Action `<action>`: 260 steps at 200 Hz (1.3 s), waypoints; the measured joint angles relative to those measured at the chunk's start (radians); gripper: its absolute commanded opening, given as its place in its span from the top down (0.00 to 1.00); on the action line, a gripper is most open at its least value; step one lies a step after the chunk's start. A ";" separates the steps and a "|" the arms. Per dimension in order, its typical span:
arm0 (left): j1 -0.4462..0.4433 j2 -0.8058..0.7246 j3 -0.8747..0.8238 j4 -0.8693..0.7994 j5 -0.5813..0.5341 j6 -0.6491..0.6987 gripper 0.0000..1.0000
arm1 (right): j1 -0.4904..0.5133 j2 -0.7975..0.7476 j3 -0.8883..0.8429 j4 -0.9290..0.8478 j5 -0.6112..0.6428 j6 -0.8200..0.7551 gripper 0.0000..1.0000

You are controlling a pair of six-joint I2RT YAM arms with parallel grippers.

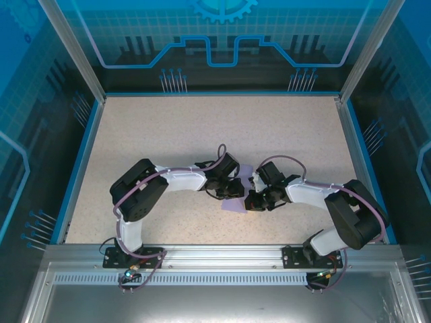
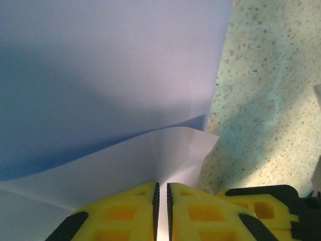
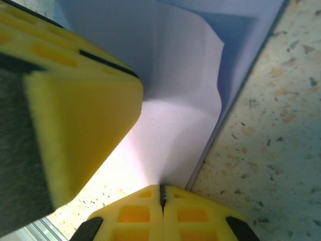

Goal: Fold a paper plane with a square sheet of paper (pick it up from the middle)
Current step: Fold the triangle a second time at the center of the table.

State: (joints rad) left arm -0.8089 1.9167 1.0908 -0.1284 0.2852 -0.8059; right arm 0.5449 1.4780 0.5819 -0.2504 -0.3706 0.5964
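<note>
The square sheet of paper (image 1: pixel 234 205) is lavender and partly folded, lying at the table's middle between my two grippers. In the left wrist view the paper (image 2: pixel 125 75) curls up, with a pale flap running into my left gripper (image 2: pixel 161 185). Its yellow jaws stand nearly together with the flap's edge between them. In the right wrist view my right gripper (image 3: pixel 161 187) is shut on a raised fold of the paper (image 3: pixel 180 100). One yellow finger of the left gripper (image 3: pixel 75 125) looms close on the left. From above, the left gripper (image 1: pixel 236 190) and right gripper (image 1: pixel 251 200) almost touch.
The speckled beige table (image 1: pixel 202 128) has open room behind and to both sides of the arms. A blue rim (image 1: pixel 79 161) and transparent walls enclose it. A metal rail (image 1: pixel 215 252) runs along the near edge by the arm bases.
</note>
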 measured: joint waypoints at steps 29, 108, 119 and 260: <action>0.002 0.011 0.000 0.000 0.000 0.004 0.85 | 0.000 0.000 0.000 -0.001 0.000 -0.004 0.97; 0.027 0.013 -0.001 0.004 0.000 0.032 0.85 | 0.001 0.003 0.003 -0.005 0.003 -0.019 0.98; 0.039 0.013 -0.002 0.005 0.000 0.039 0.85 | 0.001 0.004 0.005 -0.007 0.003 -0.019 0.98; 0.151 0.014 -0.022 0.037 0.044 0.092 0.85 | 0.014 0.023 0.028 -0.011 0.023 -0.022 0.98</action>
State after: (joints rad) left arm -0.6579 1.9312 1.0687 -0.0917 0.3290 -0.7139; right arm 0.5587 1.5013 0.6102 -0.2611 -0.3477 0.5747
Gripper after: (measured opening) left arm 0.147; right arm 0.045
